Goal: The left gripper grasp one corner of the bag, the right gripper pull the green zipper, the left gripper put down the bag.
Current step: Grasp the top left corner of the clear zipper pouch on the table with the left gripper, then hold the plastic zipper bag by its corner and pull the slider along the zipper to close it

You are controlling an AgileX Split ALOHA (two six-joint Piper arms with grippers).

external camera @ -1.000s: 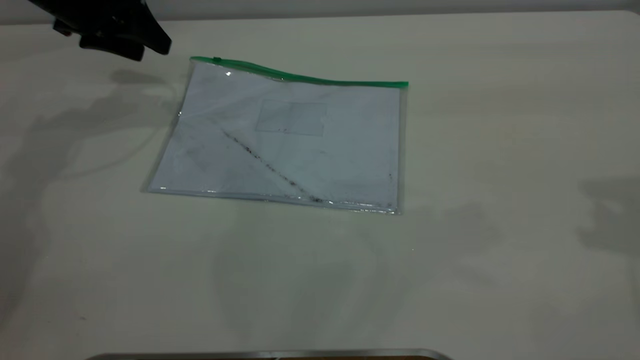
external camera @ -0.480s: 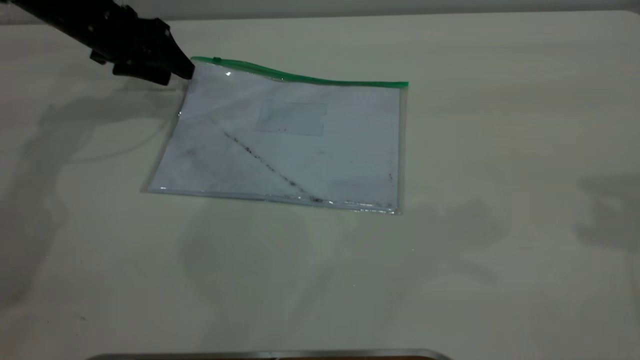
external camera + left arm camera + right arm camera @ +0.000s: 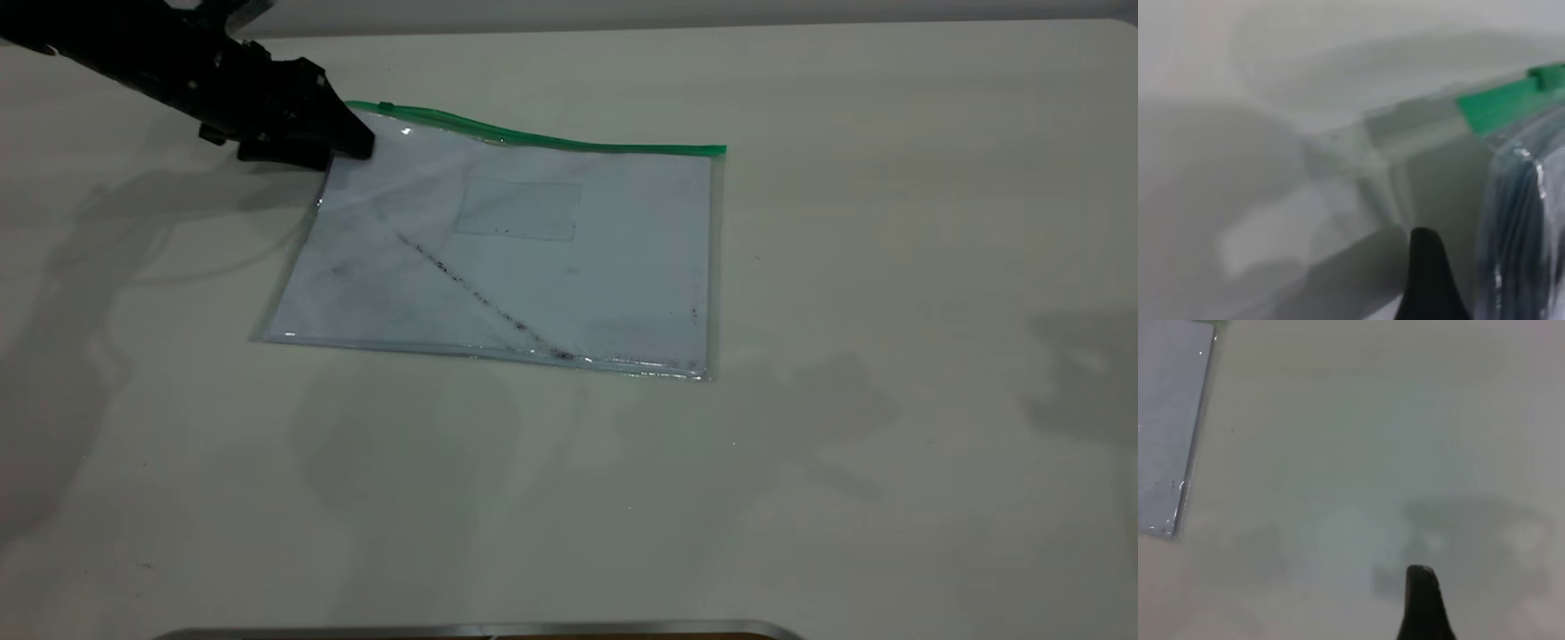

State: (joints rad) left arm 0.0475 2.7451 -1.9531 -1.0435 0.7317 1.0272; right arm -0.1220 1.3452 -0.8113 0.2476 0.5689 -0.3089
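The bag (image 3: pixel 516 258) lies flat on the table, a clear pouch with a white sheet inside and a dark diagonal smudge. The green zipper (image 3: pixel 551 140) runs along its far edge, with the slider tab (image 3: pixel 386 108) near the far-left corner (image 3: pixel 353 108). My left gripper (image 3: pixel 351 147) is at that corner, open, with the pouch's edge between its jaws. In the left wrist view (image 3: pixel 1471 253) one finger (image 3: pixel 1425 273) shows and a dark shape shows through the plastic beside the green strip (image 3: pixel 1501 107). My right gripper (image 3: pixel 1465 613) is off to the bag's right, outside the exterior view, open and empty.
The pale table (image 3: pixel 889 222) stretches wide on the bag's right and front. A metal edge (image 3: pixel 480 629) runs along the near side. The bag's near right corner (image 3: pixel 1168 520) shows in the right wrist view.
My left gripper has moved right and down from the far left of the table onto the bag's far-left corner. The bag has not shifted.
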